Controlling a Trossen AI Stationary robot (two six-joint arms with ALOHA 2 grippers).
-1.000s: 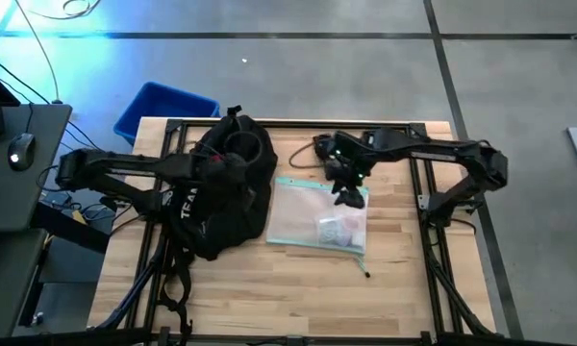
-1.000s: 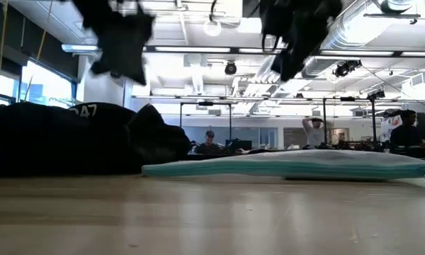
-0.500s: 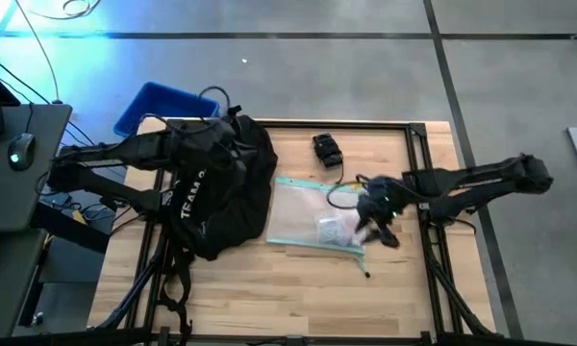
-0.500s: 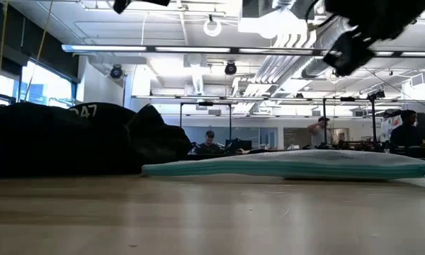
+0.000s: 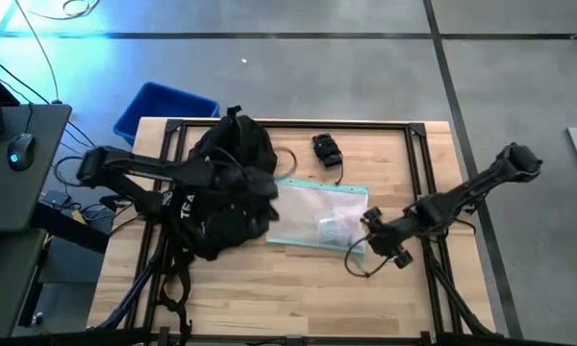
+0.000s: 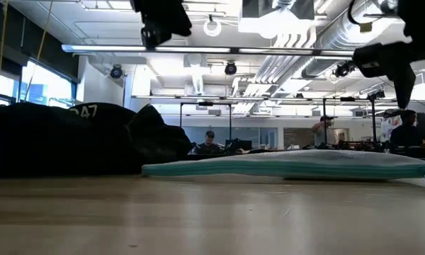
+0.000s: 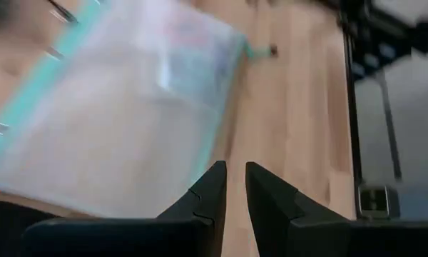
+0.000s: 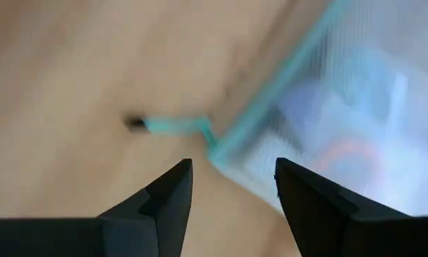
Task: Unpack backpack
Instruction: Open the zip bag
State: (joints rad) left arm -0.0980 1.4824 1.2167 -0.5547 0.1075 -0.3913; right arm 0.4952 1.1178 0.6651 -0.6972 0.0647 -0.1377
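On table's left half: black backpack (image 5: 221, 197) lying flat, clear teal-edged zip pouch (image 5: 319, 217) beside it, small black device (image 5: 326, 149) beyond. Left gripper (image 5: 263, 185) above backpack's pouch-side edge, fingers nearly closed, empty. Right gripper (image 5: 396, 249) above pouch's corner, fingers apart, empty. Step: between items. Next likely: reach for the pouch.

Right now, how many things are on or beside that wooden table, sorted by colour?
Black: 2, the backpack and a small device with its cable.
Clear with teal edging: 1, a zip pouch.
Blue: 1, a bin beside the table.
Total: 4.
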